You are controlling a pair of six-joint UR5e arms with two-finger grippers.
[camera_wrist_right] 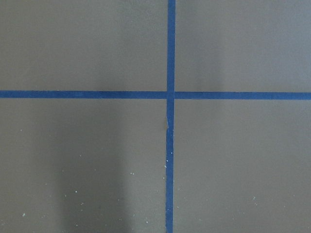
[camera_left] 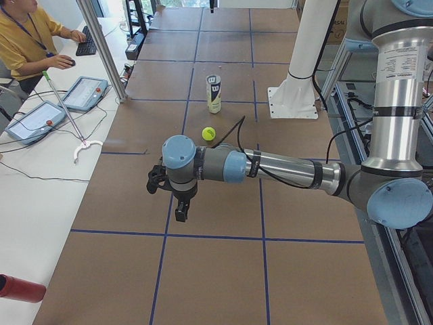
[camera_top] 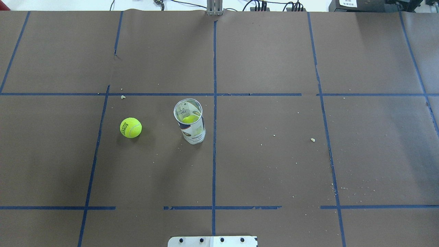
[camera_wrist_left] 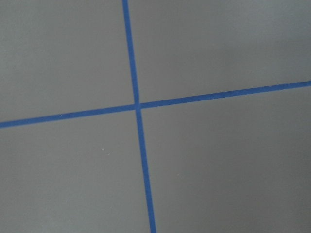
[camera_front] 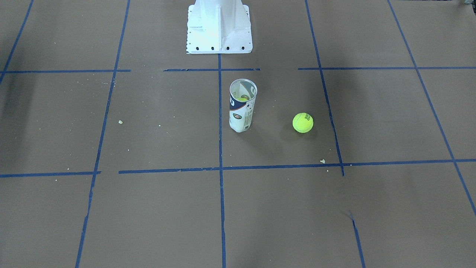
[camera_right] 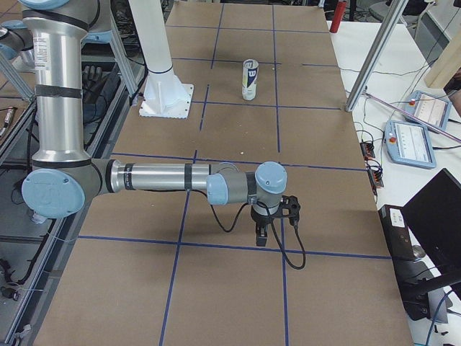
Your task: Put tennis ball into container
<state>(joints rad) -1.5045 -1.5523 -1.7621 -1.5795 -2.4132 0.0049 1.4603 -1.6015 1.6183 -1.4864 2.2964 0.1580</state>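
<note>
Plainly a left-arm pick: ball on the left half, tube upright beside it

Front-facing view: the tennis ball (camera_front: 302, 123) rests on the table (camera_front: 148, 208), near the container (camera_front: 241, 108) but apart from it, on the side that belongs to the robot's left arm. The container stands upright with its mouth open, its long axis vertical, forward of the white pedestal (camera_front: 219, 26).

Overhead view: the ball lies left of the container, and the container stands just left of the centre tape line (camera_top: 214, 154). A second ball (camera_top: 189, 119) sits low inside the tube (room above it appears to remain).

Exterior left view: the left fingers (camera_left: 181, 213) point down over the table. The ball lies beyond them along the table, and the container stands farther off on much the same line. Whether these fingers are wide or narrow cannot be told.

Exterior right view: the right fingers (camera_right: 261, 236) also point down, well apart from the container. Their state cannot be told, and the loose ball does not show.

Wrist views: only crossing tape on the table, with no ball and no tube.

Judgement: the left arm is nearer, and its reach runs forward and inward.
</note>
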